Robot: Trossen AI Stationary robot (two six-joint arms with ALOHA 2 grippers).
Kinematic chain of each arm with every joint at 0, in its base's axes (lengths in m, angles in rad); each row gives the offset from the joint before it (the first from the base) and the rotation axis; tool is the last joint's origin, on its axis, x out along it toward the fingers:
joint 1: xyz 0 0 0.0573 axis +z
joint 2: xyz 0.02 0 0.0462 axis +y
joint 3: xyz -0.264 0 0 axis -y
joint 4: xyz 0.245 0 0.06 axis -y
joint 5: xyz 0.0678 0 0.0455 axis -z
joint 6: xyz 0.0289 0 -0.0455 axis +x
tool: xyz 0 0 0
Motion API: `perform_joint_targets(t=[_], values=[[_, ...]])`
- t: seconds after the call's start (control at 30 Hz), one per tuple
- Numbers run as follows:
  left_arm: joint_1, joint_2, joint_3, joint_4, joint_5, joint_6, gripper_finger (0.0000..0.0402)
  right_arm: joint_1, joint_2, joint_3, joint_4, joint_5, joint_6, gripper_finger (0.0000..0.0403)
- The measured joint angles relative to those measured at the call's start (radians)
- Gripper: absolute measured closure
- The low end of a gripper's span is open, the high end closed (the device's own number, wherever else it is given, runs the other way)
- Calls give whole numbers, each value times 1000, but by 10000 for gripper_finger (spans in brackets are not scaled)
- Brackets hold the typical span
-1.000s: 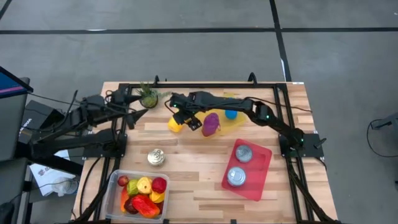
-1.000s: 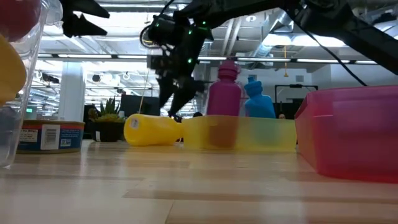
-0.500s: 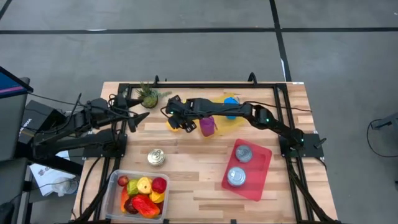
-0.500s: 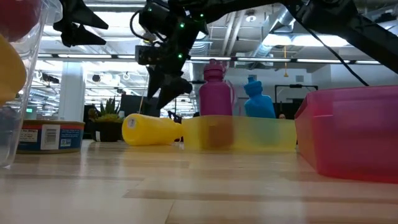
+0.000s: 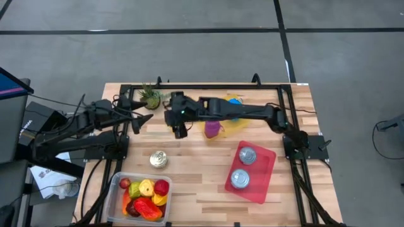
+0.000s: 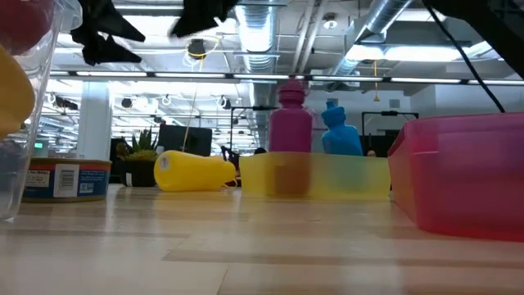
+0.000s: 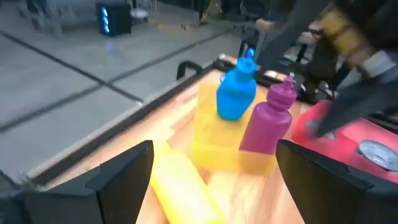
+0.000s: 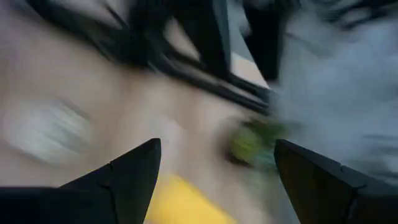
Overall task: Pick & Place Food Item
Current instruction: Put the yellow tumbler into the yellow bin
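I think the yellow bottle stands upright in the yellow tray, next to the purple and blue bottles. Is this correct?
Not quite. The yellow bottle lies on its side on the table, outside the yellow tray, as the low view shows. Only the purple bottle and blue bottle stand upright in the tray.

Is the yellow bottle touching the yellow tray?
Cannot tell. In the low view the yellow bottle lies with its end right at the yellow tray wall, with no clear gap or contact visible. In the high view the right arm covers it.

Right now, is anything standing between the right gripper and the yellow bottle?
Nothing visible does. The right gripper hangs above the yellow bottle, jaws open; the purple bottle stands apart in the yellow tray. The left gripper waits aside.
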Motion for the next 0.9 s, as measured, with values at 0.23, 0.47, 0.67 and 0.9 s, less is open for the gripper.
perform_joint_targets(t=[0.23, 0.47, 0.67, 0.9], values=[[0, 89, 0, 1, 2, -24, 74, -7, -32, -1, 237, -681, 457, 99], [0, 110, 0, 1, -14, -12, 74, 92, -32, -67, 818, -571, 323, 99], [0, 126, 0, -8, 0, -8, 74, 124, -36, -251, 1314, -471, 270, 101], [0, 249, 0, -38, 2, -5, 74, 117, -181, -709, 1606, -282, 251, 101]])
